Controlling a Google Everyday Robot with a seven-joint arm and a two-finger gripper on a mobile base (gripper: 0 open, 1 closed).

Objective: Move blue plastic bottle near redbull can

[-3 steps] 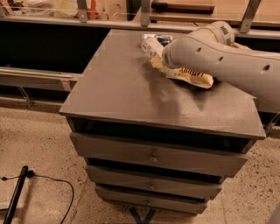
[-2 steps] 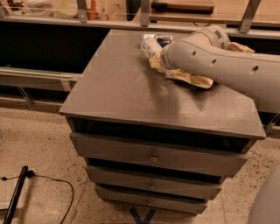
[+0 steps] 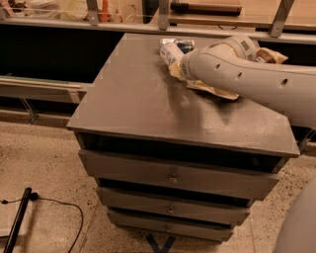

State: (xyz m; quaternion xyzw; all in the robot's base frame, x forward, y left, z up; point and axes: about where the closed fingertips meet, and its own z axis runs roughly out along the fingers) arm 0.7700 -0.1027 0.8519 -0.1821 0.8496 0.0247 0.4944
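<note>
The blue plastic bottle [image 3: 169, 52] lies on its side at the far middle of the grey cabinet top [image 3: 138, 99], white cap end toward the front. The redbull can [image 3: 186, 47] shows as a dark blue and silver bit just behind and right of the bottle, touching or nearly touching it. My white arm [image 3: 232, 74] reaches in from the right, and its end sits right against the bottle. The gripper's yellow finger shows at the arm's end, at the bottle's right side.
A brown and yellow chip bag [image 3: 213, 89] lies flat under my arm, with another corner of it showing at the far right [image 3: 270, 55]. A glass-fronted counter [image 3: 98, 15] runs behind the cabinet. The cabinet has several drawers [image 3: 173, 179]. A black cable [image 3: 59, 205] lies on the floor at the left.
My arm has shifted slightly left and lower over the chip bag. The bottle and can stay about where they were.
</note>
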